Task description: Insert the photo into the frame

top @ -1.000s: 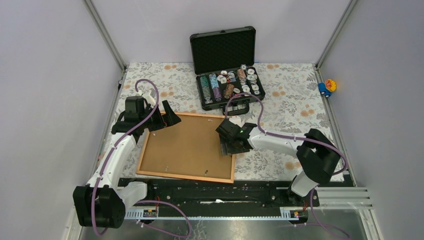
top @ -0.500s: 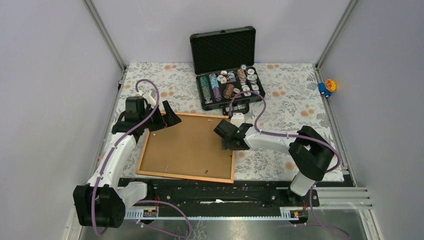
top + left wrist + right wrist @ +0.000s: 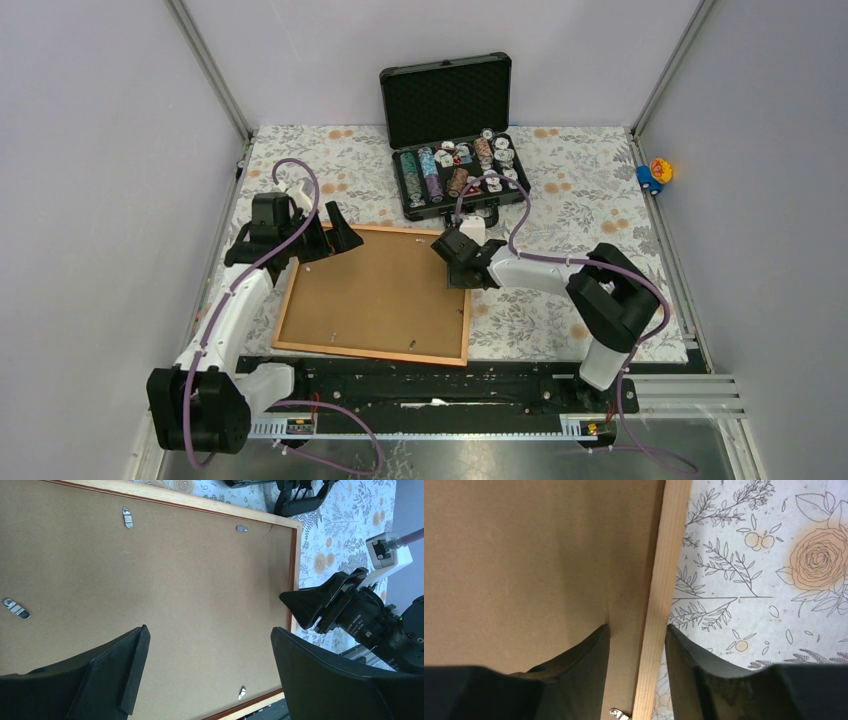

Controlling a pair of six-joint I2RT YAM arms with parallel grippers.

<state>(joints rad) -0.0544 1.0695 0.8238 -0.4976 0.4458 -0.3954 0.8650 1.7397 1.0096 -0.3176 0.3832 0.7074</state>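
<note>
Frame (image 3: 662,590) lies back-up at the near-left part of the table (image 3: 590,215), same spot as a second ago, with the brown backing board (image 3: 375,295) sitting inside it and small metal clips (image 3: 127,517) along the board's edges. No print side shows in any view. The main change is the right arm: it has slid along the frame's right rail toward the table's far edge, from about mid-rail to a little past it, still well short of the frame's far-right corner, and its elbow has swung in with it. Right gripper (image 3: 637,627) now straddles that rail with its jaws parted. One finger (image 3: 584,665) is over the backing board, the other on the tablecloth side against the rail's outer edge. A strip of board shows between the inner finger and the wood, so it is not clamped. Left arm is unchanged; the left gripper (image 3: 209,632) hangs spread wide over the frame's far-left corner, gripping nothing. Black case of chips (image 3: 455,165) stands open at the far edge, untouched, as before. Small toy (image 3: 655,172) sits at the far-right edge.
</note>
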